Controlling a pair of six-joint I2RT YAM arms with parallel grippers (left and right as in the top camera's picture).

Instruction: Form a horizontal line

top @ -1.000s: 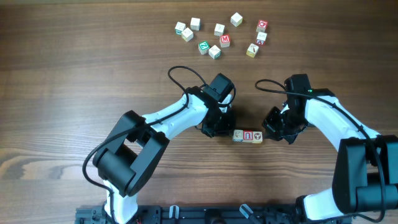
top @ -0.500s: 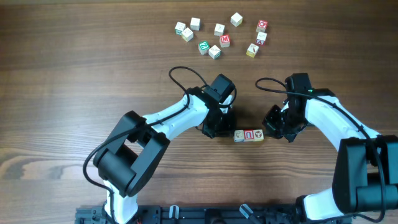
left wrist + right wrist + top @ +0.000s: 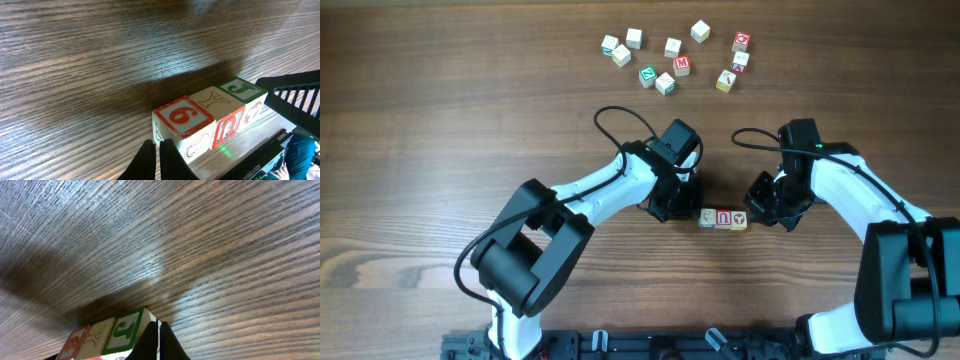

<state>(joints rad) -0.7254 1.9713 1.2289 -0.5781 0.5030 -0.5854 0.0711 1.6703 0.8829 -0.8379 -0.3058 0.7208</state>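
Note:
Three small letter cubes lie side by side in a horizontal line on the wooden table. The whitish cube [image 3: 707, 217] is at the left, the red-faced one [image 3: 723, 217] in the middle, the tan-yellow one [image 3: 738, 220] at the right. My left gripper [image 3: 692, 212] is slightly open, its tips [image 3: 156, 150] against the left end cube, whose near face shows a red 6 [image 3: 182, 115]. My right gripper [image 3: 752, 214] is shut, its tips [image 3: 157, 330] pressed to the right end cube with the green J face [image 3: 125, 330]. The Y cube [image 3: 215, 100] sits between them.
A loose cluster of several other cubes lies at the back of the table, among them a green-faced cube [image 3: 647, 74] and a red M cube [image 3: 682, 64]. Both arms' cables loop above the row.
The row of three cubes has slid slightly to the right, with the left gripper following it. The right gripper has barely moved.

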